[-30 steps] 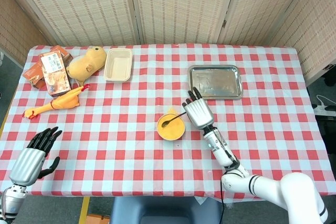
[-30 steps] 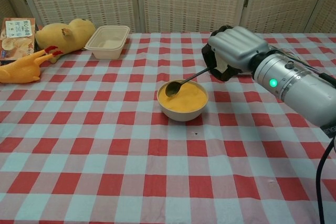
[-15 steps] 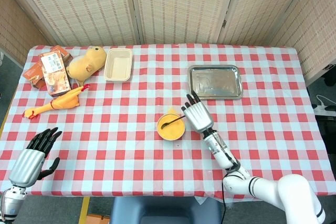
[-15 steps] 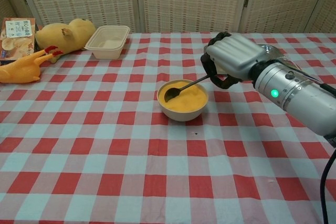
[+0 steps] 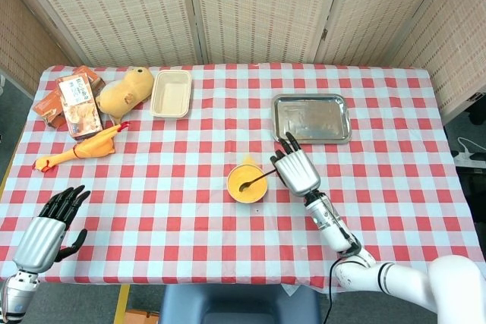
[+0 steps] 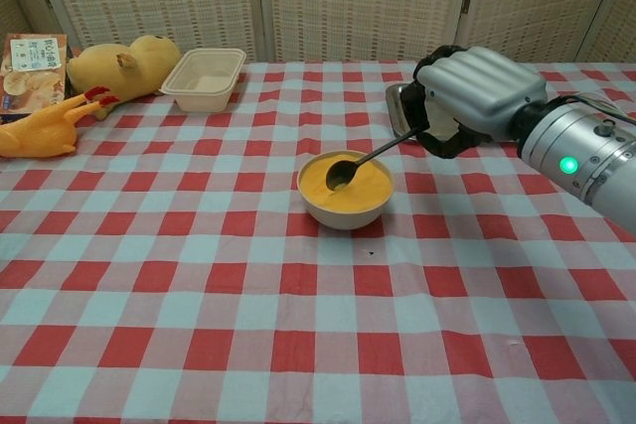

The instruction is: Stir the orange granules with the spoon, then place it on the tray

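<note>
Head view: right hand [image 5: 297,171] holds the spoon [image 5: 256,180] by its handle end, fingers closed around it; spoon head sits in the orange granules [image 5: 247,182] inside the bowl [image 5: 247,196], which is mid-table, a bit toward the near edge. Tray [image 5: 312,118] lies toward the far edge, right of centre, nothing on it, well apart from the bowl. Left hand [image 5: 52,227] hangs at the near-left corner, fingers spread, holding nothing.

Chest view: right hand [image 6: 469,98] grips the spoon [image 6: 370,157], handle slanting down to the left, scoop touching the granules [image 6: 347,183] in the bowl [image 6: 345,209]. Only a tray edge [image 6: 399,111] shows behind the hand. Left hand isn't visible here.

Status, my read: stirring step in progress. Left to do: lift the spoon out, carry it to the tray, set it down, release.
</note>
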Available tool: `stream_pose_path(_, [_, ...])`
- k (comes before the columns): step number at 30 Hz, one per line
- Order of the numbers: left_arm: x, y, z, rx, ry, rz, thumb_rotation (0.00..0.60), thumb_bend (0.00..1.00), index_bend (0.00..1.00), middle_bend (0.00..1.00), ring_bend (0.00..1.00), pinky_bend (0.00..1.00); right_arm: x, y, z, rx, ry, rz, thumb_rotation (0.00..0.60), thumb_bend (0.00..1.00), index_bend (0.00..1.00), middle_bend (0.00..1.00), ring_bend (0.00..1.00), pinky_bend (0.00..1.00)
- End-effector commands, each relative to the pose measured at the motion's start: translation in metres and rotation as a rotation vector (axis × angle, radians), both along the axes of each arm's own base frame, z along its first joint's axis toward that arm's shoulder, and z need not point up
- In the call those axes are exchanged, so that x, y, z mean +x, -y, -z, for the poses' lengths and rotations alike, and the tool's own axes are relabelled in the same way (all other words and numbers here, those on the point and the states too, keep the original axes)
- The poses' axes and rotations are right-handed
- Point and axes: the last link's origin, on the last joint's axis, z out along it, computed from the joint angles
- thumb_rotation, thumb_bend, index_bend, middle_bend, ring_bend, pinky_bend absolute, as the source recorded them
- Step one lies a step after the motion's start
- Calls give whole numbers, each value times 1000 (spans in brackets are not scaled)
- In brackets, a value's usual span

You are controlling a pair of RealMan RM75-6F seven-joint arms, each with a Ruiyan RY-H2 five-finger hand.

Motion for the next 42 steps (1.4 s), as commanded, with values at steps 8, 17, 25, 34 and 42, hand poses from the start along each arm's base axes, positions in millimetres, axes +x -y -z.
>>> stream_pose_path(8, [0, -1, 1, -1, -2, -5, 600, 455, 0, 0, 0, 125, -12, -13, -4, 17, -12, -11, 600, 396, 1000, 484, 149, 107])
stream_pose_path(17, [-1, -3, 1, -4, -1, -9, 600, 455, 0, 0, 0, 124, -3, -9, 12, -10, -39, 17, 600, 396, 1000, 484, 150, 123])
stream_pose_path(25, [-3, -5, -1, -8, 3, -19, 600, 454, 0, 0, 0, 124, 7, -1, 24, -54, -64, 59, 600, 396, 1000, 484, 150, 123])
stream_pose_path(34, [-4, -7, -2, -5, 7, -28, 600, 454, 0, 0, 0, 125, 11, 7, 28, -80, -39, 83, 600, 396, 1000, 488, 150, 123])
stream_pose_path(42, [-4, -6, -1, -2, 1, -22, 600, 454, 0, 0, 0, 125, 7, -6, 17, -36, 46, 73, 600, 395, 1000, 489, 150, 123])
